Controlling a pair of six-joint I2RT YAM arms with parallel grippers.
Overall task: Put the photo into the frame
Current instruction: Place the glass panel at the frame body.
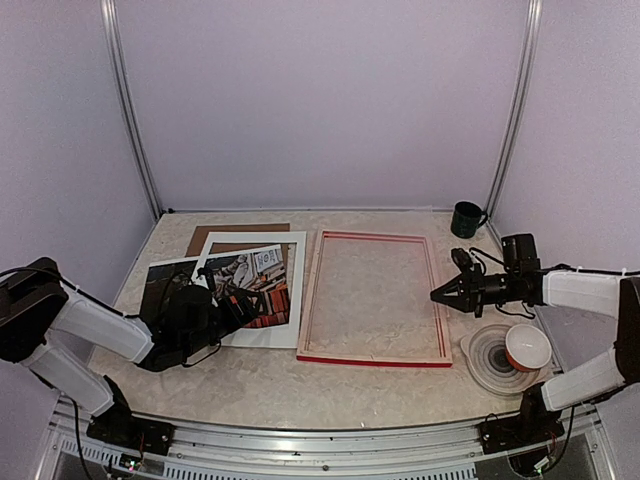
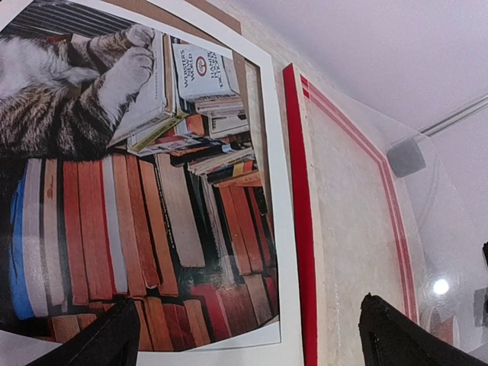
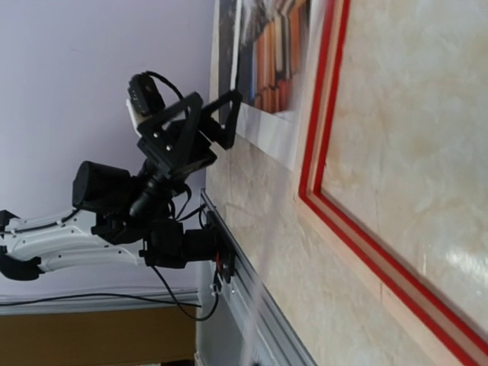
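The photo (image 1: 255, 283) of a tabby cat on books lies at the left of the table under a white mat (image 1: 248, 335), showing through its window. A dark corner of the photo (image 1: 162, 283) sticks out to the left. In the left wrist view the photo (image 2: 152, 191) fills the left half. The red frame (image 1: 370, 357) lies flat mid-table, its left rail (image 2: 299, 229) right beside the mat. My left gripper (image 1: 228, 300) hovers open over the mat's near part, fingers (image 2: 412, 339) spread wide and holding nothing. My right gripper (image 1: 437, 295) is shut on the edge of a clear sheet at the frame's right rail.
A brown backing board (image 1: 235, 236) lies behind the mat. A dark green mug (image 1: 467, 218) stands at the back right. A stack of grey plates (image 1: 490, 365) with a red-rimmed white bowl (image 1: 527, 347) sits at the near right, just below my right arm.
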